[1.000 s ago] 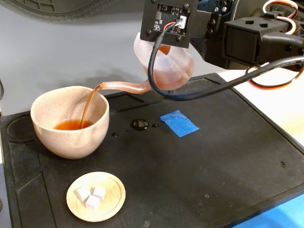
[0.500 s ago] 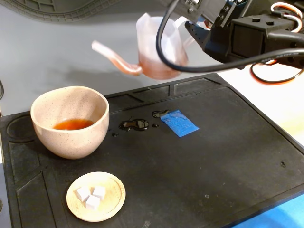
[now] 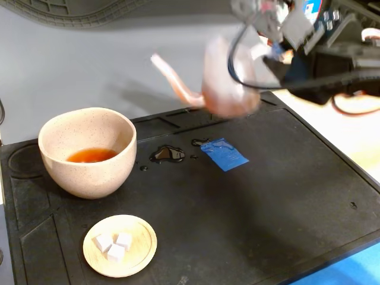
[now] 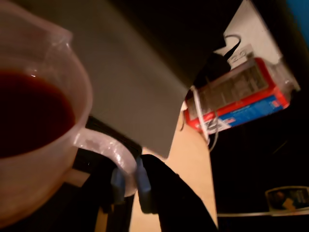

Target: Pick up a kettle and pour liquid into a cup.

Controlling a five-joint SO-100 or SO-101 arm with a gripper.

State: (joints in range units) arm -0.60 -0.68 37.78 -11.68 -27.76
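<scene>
The translucent pinkish kettle (image 3: 228, 80) hangs in the air above the black mat's far edge, motion-blurred, its thin spout (image 3: 175, 80) pointing left toward the cup. My gripper (image 3: 270, 56) holds it from the right. In the wrist view the gripper (image 4: 129, 186) is shut on the kettle's loop handle (image 4: 108, 150), and dark reddish liquid (image 4: 29, 118) fills the kettle (image 4: 43, 179). The speckled beige cup (image 3: 89, 151) stands at the mat's left with reddish-brown liquid (image 3: 90, 155) at its bottom, well left of and below the spout tip.
A small puddle (image 3: 167, 154) lies on the black mat (image 3: 267, 202) between cup and kettle, and a blue patch below the kettle. A small wooden dish (image 3: 120, 245) with white cubes sits at the front left. A red and blue box (image 4: 236, 96) shows in the wrist view.
</scene>
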